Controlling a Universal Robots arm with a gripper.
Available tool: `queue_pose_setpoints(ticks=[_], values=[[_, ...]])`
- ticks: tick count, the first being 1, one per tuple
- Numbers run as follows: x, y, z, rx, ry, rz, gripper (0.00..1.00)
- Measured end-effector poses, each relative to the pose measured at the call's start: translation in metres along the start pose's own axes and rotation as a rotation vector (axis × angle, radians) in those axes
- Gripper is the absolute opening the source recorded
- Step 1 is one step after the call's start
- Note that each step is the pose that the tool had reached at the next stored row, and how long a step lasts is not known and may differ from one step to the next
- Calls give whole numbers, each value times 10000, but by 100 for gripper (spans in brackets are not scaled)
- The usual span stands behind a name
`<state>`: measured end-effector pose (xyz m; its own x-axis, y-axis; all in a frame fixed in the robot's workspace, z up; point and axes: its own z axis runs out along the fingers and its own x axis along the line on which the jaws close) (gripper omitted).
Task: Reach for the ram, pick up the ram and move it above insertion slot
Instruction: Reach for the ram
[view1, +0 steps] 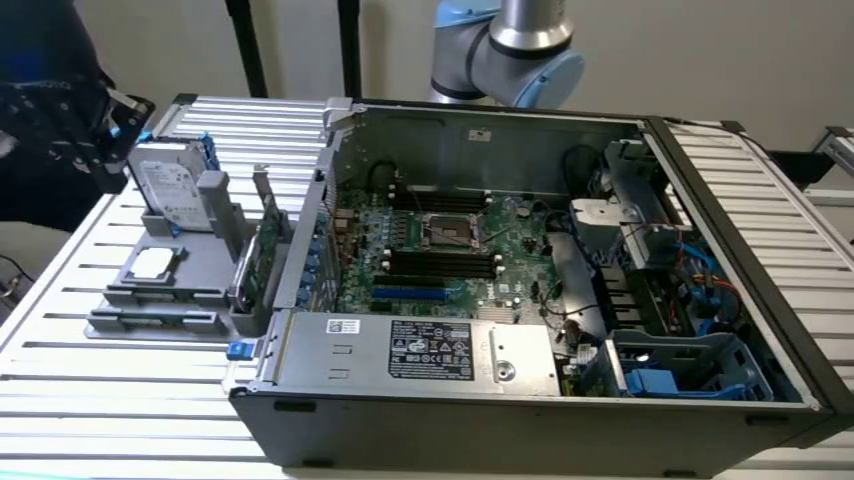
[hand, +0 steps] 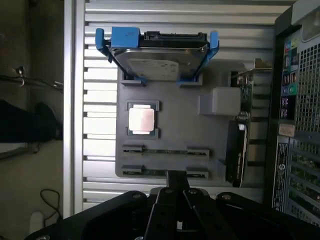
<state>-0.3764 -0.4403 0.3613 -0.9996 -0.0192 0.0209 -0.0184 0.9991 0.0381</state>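
Along the grey plastic tray's edge opposite the silver hard drive, the thin green ram stick is lying; your black gripper is hovering nearby, closed and empty, so you're needing it opened and squared across the stick.

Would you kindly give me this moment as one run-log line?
gripper: shut, near ram | ram: in gray tray, ungrasped | phase: reach

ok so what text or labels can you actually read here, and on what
No text reads clearly enough to quote.
black label on the power supply: print too small
white sticker beside it: too small
hard drive label: blurred
case stickers: blurred
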Motion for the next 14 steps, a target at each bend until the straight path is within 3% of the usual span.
queue_pose_setpoints(ticks=[8, 11, 14], values=[[-26, -224, 52, 17, 32, 1, 11], [-31, -236, 62, 42, 91, -50, 11], [-32, -237, 64, 54, 111, -534, 11]])
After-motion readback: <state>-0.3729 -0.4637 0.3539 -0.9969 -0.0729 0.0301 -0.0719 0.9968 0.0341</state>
